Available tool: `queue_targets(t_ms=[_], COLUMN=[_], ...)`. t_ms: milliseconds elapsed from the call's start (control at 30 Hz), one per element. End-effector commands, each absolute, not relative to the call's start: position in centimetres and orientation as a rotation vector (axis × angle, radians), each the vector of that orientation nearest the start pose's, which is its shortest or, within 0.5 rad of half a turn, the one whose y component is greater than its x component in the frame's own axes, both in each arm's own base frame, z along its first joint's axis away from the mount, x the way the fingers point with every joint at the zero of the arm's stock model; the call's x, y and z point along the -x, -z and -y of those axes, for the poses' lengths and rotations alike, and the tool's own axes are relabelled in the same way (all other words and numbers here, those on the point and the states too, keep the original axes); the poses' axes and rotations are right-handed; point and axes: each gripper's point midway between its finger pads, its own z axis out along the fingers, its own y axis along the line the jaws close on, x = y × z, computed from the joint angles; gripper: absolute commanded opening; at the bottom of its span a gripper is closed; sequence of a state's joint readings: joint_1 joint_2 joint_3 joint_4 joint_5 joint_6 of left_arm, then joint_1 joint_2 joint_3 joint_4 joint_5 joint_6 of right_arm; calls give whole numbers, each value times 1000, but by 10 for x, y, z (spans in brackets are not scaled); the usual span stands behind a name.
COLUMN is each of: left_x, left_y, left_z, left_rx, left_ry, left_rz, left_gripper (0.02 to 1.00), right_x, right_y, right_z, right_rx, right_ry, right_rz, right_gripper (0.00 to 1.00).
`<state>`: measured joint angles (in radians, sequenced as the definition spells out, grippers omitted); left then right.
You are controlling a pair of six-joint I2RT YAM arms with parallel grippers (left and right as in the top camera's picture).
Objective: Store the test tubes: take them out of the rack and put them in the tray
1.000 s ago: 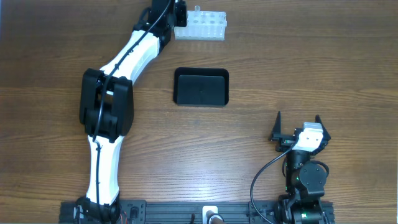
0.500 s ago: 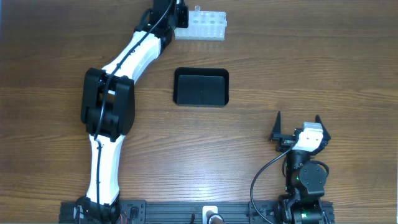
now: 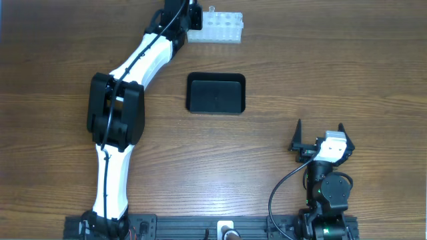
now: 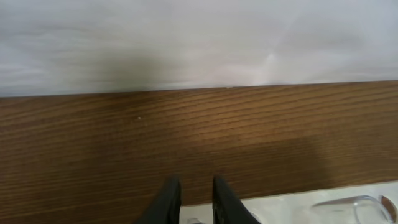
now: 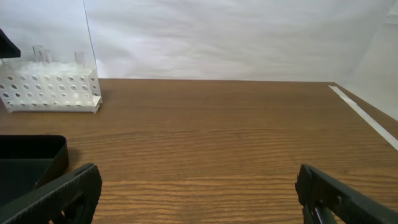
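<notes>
The clear test tube rack point(image 3: 215, 28) stands at the table's far edge, with a few tubes point(image 5: 41, 54) sticking up from it. The black tray point(image 3: 216, 93) lies empty in the middle of the table. My left gripper point(image 3: 193, 17) hangs at the rack's left end; its fingers point(image 4: 169, 194) are nearly together and I see nothing between them. The rack's edge and a tube rim point(image 4: 359, 202) show beside it. My right gripper point(image 5: 198, 198) rests near the table's front right, wide open and empty, far from the rack point(image 5: 51, 91) and the tray point(image 5: 30, 159).
A white wall point(image 4: 199, 37) rises just behind the table's far edge by the rack. Bare wood point(image 3: 333, 73) stretches right of the tray and rack.
</notes>
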<state>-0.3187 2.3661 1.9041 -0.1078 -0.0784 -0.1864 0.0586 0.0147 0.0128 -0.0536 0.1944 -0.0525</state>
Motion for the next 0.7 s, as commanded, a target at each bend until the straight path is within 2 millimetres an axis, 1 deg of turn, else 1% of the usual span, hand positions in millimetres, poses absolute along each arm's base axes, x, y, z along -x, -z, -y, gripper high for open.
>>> queue_targets(t_ms=[33, 267, 333, 400, 500, 600, 700], left_x=[-636, -636, -636, -636, -634, -631, -625], left_y=[-108, -108, -111, -118, -143, -184, -235], left_z=[199, 199, 199, 199, 201, 200, 198], left_rx=[-94, -97, -96, -95, -97, -94, -110], left_ry=[235, 238, 239, 242, 251, 252, 251], left_rz=[-2139, -2139, -2135, -2124, -2086, -2021, -1934], left_gripper=[154, 152, 150, 150, 143, 139, 137], right_x=[-245, -245, -245, -245, -245, -245, -245], right_y=[-162, -162, -162, -162, -162, -162, -162], right_z=[22, 22, 22, 22, 22, 22, 22], right_rx=[-75, -75, -75, -75, -75, -75, -75], right_ry=[164, 164, 164, 164, 164, 164, 164], right_rz=[-1624, -1624, -1624, -1624, -1624, -1624, -1624], right_gripper=[991, 991, 993, 991, 991, 991, 993])
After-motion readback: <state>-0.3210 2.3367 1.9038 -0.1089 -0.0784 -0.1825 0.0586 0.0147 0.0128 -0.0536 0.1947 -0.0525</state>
